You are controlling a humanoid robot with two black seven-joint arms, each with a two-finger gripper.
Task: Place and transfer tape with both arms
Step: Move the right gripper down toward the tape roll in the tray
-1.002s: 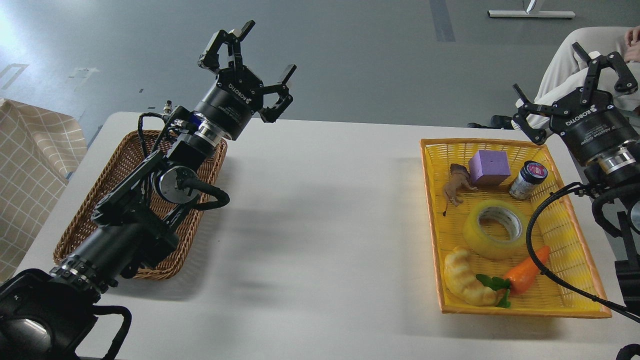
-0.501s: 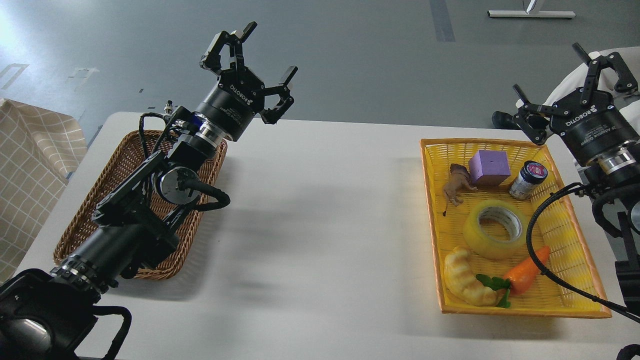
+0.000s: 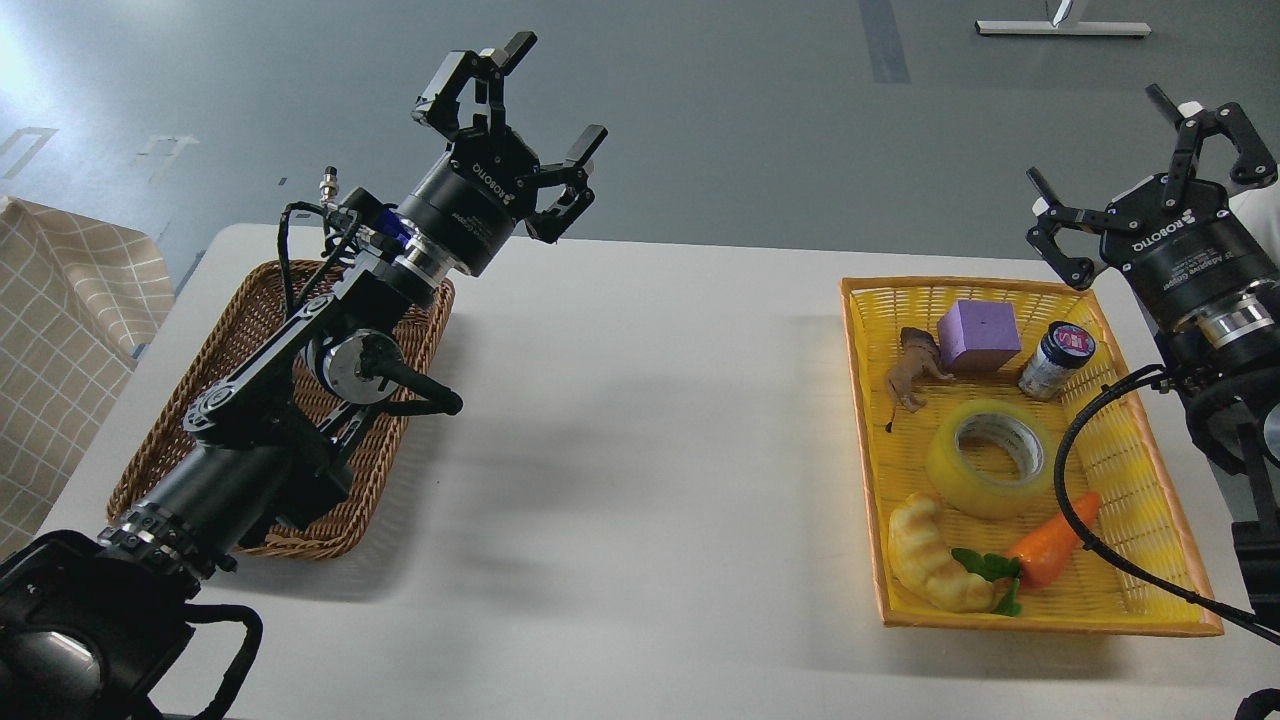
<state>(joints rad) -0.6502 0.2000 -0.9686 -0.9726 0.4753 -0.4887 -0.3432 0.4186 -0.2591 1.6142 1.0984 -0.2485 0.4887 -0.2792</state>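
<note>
The tape, a translucent yellow roll with a white-grey core, lies flat in the middle of the yellow basket at the right. My right gripper is open and empty, raised above the basket's far right corner, well apart from the tape. My left gripper is open and empty, raised over the table's far edge, past the brown wicker basket.
In the yellow basket lie a purple block, a brown toy animal, a small jar, a croissant toy and a carrot toy. A black cable hangs over the basket. A checked cloth is at left.
My left gripper has moved up and a little to the right. My right gripper has hardly moved. The person behind the right gripper has gone mostly out of view.
</note>
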